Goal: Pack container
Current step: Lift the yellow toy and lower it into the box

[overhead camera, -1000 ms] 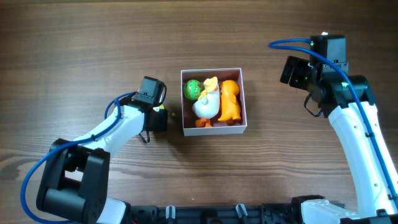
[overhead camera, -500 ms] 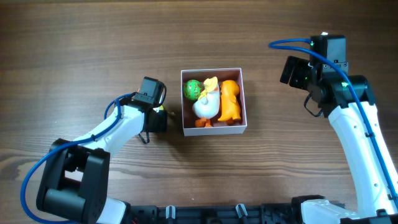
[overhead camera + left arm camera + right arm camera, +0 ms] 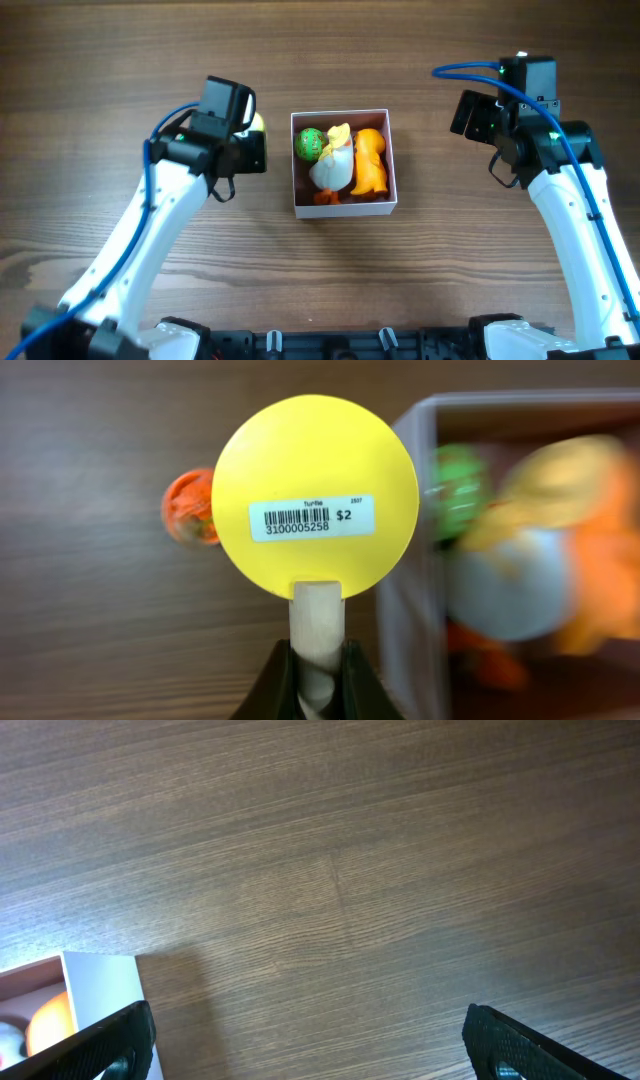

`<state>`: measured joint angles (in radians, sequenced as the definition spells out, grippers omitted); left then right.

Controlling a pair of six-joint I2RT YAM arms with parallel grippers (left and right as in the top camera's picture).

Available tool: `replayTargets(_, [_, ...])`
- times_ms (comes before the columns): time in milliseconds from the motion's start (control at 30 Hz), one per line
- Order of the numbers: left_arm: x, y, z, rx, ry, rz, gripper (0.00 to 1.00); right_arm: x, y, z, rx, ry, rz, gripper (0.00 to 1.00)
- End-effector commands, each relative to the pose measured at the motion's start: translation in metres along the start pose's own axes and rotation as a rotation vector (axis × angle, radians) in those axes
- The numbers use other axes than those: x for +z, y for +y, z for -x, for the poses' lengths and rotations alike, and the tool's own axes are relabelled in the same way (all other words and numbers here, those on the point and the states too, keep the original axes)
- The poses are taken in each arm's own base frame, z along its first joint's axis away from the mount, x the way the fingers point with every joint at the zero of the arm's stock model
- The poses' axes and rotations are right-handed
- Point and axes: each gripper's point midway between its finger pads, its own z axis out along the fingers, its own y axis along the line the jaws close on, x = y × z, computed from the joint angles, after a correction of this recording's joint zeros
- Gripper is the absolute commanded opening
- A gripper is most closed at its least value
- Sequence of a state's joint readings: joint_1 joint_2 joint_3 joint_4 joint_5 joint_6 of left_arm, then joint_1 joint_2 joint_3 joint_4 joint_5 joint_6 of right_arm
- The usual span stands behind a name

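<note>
Left tool [image 3: 318, 682] is clamping the stem of a yellow disc toy [image 3: 315, 495] just left of the mid-scene container [image 3: 345, 208]; transfer is underway, probably calling for shifting right and lowering inside.

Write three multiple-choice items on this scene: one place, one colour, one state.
1. Relative to the container, the yellow disc is: A) inside it B) beside it, held by the left gripper C) under it
2. The toy by the container's right wall is: A) orange B) blue C) black
3. The right gripper is: A) shut on a toy B) open, empty C) shut, empty
Answers: 1 B, its stick is clamped outside the wall; 2 A, plainly orange from overhead; 3 B, fingers wide apart, nothing between.
</note>
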<state>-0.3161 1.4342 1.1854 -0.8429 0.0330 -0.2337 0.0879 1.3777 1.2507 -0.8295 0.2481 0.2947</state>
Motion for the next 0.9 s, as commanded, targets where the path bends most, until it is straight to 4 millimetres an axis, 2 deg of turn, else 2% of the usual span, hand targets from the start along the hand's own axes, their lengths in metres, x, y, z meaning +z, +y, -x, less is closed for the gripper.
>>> replayTargets(0, [-0.033,-0.045,0.004,-0.074,-0.043,-0.203,0.04,0.002,-0.002,0.001,0.021,-0.002,-0.015,1.00])
replayTargets(167, [-0.038,-0.076,-0.011,-0.092,-0.010,-0.253,0.04,0.002,-0.002,0.001,0.021,-0.002,-0.015,1.00])
replayTargets(233, [-0.033,-0.088,-0.020,-0.055,0.016,-0.258,0.04,0.002,-0.002,0.001,0.021,-0.002,-0.015,1.00])
replayTargets(367, [-0.007,-0.101,-0.038,-0.072,0.092,-0.201,0.04,0.002,-0.002,0.001,0.021,-0.002,-0.015,1.00])
replayTargets(633, [0.050,-0.107,-0.056,-0.053,0.196,-0.125,0.04,0.002,-0.002,0.001,0.021,-0.002,-0.015,1.00])
replayTargets(733, [0.058,-0.106,-0.058,-0.052,0.207,-0.111,0.12,0.002,-0.002,0.001,0.021,-0.003,-0.014,1.00])
replayTargets(867, [0.060,-0.098,-0.055,-0.050,0.182,-0.066,0.13,0.002,-0.002,0.001,0.021,-0.002,-0.015,1.00])
